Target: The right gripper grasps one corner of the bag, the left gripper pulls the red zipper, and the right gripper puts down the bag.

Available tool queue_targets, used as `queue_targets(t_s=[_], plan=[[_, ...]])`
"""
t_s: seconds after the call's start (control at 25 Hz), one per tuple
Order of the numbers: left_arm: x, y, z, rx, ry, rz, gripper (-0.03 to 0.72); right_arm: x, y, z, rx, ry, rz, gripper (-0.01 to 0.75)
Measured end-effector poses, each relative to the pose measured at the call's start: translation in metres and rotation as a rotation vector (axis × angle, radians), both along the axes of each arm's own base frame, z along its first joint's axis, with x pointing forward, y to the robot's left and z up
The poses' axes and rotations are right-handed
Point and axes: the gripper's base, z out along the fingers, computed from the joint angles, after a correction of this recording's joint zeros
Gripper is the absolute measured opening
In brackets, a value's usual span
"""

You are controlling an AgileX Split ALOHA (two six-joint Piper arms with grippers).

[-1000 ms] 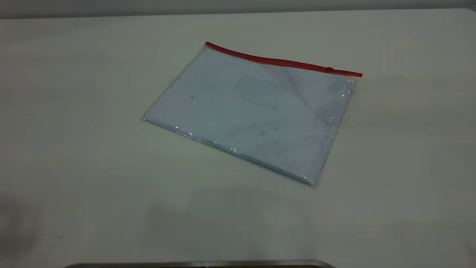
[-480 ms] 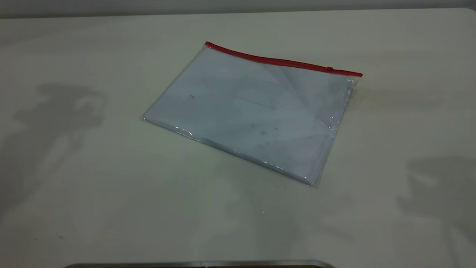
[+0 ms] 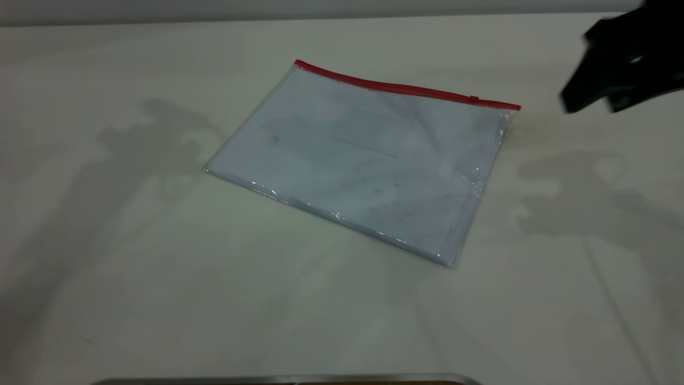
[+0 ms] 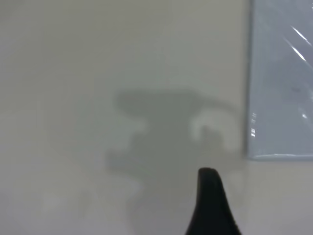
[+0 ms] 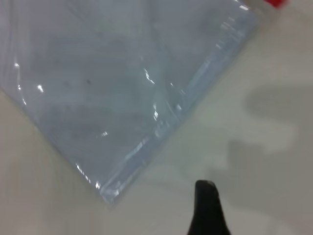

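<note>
Movement came from the right: the black right pincer (image 3: 588,104) had entered above the pale desk (image 3: 133,267), beside the unmoved clear plastic bag (image 3: 363,160); its opening could not be told.

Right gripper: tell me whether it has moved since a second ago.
Yes. The right gripper, absent from the exterior view earlier, has come in at the upper right, toward the bag, which lies unmoved on the table.

Our right gripper (image 3: 588,104) hung in the air at the far right of the exterior view, black and blurred, tips pointing down and leftward. Of our left gripper (image 4: 211,200) we saw only one dark fingertip, from its own wrist.
</note>
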Motion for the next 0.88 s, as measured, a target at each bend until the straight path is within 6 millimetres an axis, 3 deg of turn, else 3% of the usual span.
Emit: queue_targets(t_s=[0.12,0.36,0.72,0.88], plan=[[-0.001,-0.007,-0.005,0.003,0.02,-0.019,0.586,0.017,0.007,-0.027,0.041,0.039,0.087,0.578],[-0.003,-0.008,-0.009,-0.002,0.056,-0.017,0.586,0.042,0.015,-0.06,0.108,0.053,0.183,0.578],[-0.005,-0.009,-0.009,-0.008,0.073,-0.012,0.586,0.08,-0.02,-0.086,0.237,0.043,0.159,0.578],[-0.005,-0.01,-0.009,-0.027,0.077,-0.004,0.586,0.088,-0.02,-0.107,0.276,0.062,0.187,0.578]])
